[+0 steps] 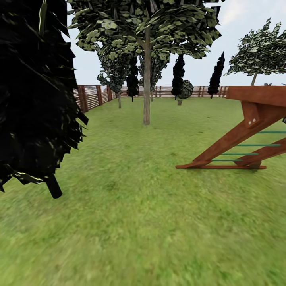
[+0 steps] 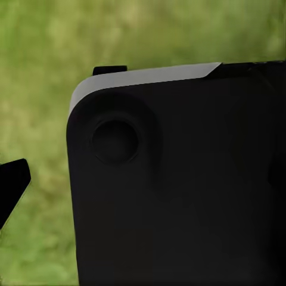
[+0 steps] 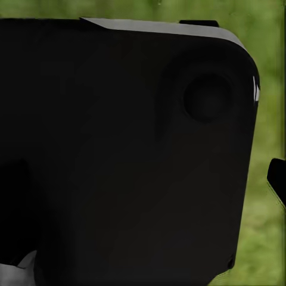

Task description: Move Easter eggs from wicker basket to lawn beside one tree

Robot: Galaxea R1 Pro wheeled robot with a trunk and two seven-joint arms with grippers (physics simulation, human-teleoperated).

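A grey-trunked tree (image 1: 146,91) stands far ahead on the open lawn (image 1: 135,206), a dark conical tree (image 1: 33,95) near left and a wooden play frame (image 1: 242,135) right. Both wrist views show dark housing over grass; whether either claw is open or closed cannot be told.

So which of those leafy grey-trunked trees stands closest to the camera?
The tree with the tall straight trunk near the middle of the lawn; the other leafy ones stand back by the fence or far right.
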